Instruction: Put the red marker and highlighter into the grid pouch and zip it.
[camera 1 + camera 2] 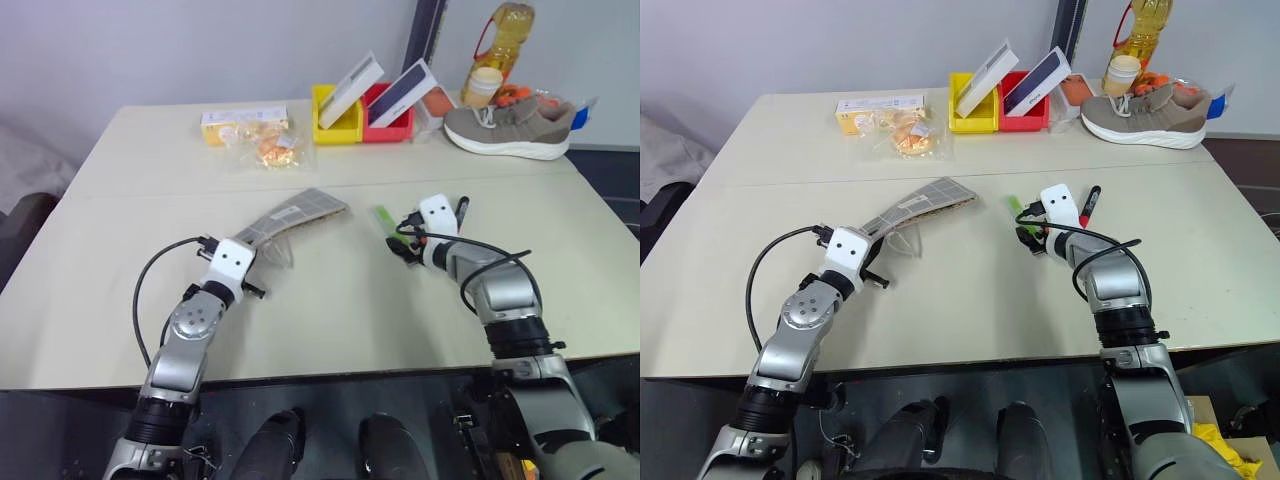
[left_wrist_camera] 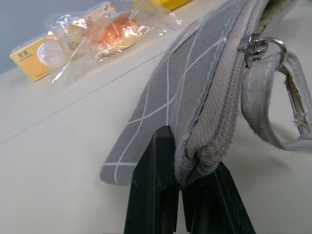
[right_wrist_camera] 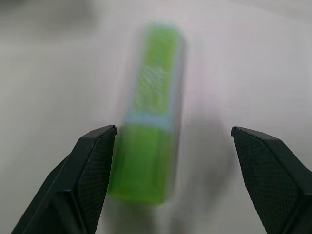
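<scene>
- Nearest me on the left, my left gripper (image 2: 180,195) is clamped on the near edge of the grid pouch (image 1: 295,214), pinching the fabric just beside the zipper track. The pouch is held up off the table (image 1: 330,300) at a slant, its far end resting on the surface. My worry here: the grip is on a narrow strip of cloth, so a tug could let it slip out, and I can't tell whether the mouth gapes wide enough to take anything.
- On the right, my right gripper (image 3: 173,146) has its fingers spread apart, holding nothing. The highlighter (image 3: 151,112) lies flat on the table between the fingertips and beyond them, closer to one finger than the other, its length running away from the wrist.
- Risk as I judge it: closing off-centre could nudge the highlighter sideways or spin it instead of catching it.
- A little farther right, the red marker (image 1: 1089,205) lies on the table just beside the right gripper; a careless sweep could knock it away.
</scene>
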You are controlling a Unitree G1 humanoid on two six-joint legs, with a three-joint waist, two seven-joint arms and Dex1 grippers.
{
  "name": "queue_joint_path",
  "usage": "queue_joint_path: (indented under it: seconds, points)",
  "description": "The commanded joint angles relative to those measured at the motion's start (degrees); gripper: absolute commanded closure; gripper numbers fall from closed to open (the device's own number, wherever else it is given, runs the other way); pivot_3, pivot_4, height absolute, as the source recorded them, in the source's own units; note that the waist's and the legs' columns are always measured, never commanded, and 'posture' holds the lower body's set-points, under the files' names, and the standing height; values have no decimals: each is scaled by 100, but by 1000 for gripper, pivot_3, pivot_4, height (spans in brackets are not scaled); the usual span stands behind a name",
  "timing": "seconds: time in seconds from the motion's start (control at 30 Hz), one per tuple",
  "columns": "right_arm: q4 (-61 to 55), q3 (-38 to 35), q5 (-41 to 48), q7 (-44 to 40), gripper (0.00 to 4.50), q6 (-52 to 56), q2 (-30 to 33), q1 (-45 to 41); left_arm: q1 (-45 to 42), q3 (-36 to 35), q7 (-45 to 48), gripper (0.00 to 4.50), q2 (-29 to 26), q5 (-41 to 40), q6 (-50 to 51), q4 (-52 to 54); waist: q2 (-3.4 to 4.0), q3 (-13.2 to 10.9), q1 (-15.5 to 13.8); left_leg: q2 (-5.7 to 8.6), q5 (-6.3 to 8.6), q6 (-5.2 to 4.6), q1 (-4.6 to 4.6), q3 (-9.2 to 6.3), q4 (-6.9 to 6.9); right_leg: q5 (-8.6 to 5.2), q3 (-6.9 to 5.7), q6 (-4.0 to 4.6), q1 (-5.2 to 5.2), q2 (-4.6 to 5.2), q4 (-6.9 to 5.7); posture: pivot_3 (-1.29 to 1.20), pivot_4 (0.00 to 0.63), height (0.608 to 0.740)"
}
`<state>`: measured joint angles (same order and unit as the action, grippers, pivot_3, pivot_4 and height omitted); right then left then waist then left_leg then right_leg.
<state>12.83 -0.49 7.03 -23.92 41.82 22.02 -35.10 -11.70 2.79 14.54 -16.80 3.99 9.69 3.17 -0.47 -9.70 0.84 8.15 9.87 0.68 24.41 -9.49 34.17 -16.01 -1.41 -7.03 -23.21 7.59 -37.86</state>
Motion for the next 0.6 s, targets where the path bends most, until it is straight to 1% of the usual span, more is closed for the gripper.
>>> queue_joint_path:
  seconds: [0.03,0.07,0.1,0.13,0.23,0.3,0.43,0.53,0.6]
  points:
    - [-261,-123,159,-43,2373,-7,-67,-29,-111,-68,-32,4500,-3,-4,-88,66,0,0,-6,0,0,0,0,0,1,0,0,0,1,0,0,0,150,740]
    - [-315,-119,184,-62,3089,-5,-72,-19,-120,-70,-29,4500,-1,-8,-93,53,0,0,-8,0,0,0,0,0,1,0,0,0,1,0,0,0,150,740]
    - [-354,-100,191,-82,3419,-16,-61,-16,-128,-73,-26,4500,1,-13,-97,43,0,0,-9,0,0,0,0,0,1,0,0,0,1,0,0,0,150,740]
    - [-384,-79,183,-93,3623,-30,-41,-15,-136,-74,-22,4500,4,-19,-100,32,0,0,-10,0,0,0,0,0,2,0,0,0,2,0,0,0,150,740]
    - [-571,55,48,-173,3581,-190,113,19,-154,-81,-1,4500,17,-54,-119,9,0,0,-11,1,0,0,0,0,2,0,0,0,1,1,0,0,150,740]
    - [-968,339,-102,-560,3581,-537,450,133,-204,-131,14,4500,61,-155,-92,-12,1,0,-21,1,0,0,0,0,2,0,0,0,1,1,0,0,150,740]
    - [-1867,408,298,-1337,3581,-544,896,371,-321,-204,59,4500,102,-310,-38,-61,-1,-1,-17,2,0,0,4,-1,2,-1,-1,-2,2,2,6,0,150,740]
    - [-2234,457,463,-1561,3581,-388,973,459,-356,-196,94,4500,94,-324,-64,-98,-1,-1,9,-2,0,0,3,0,2,-1,-2,-2,2,0,6,0,150,740]
    - [-2325,487,477,-1495,3581,-255,887,459,-382,-174,126,4500,104,-336,-86,-112,-1,-1,-2,-2,0,0,3,-1,1,0,-2,-2,2,0,6,0,150,740]
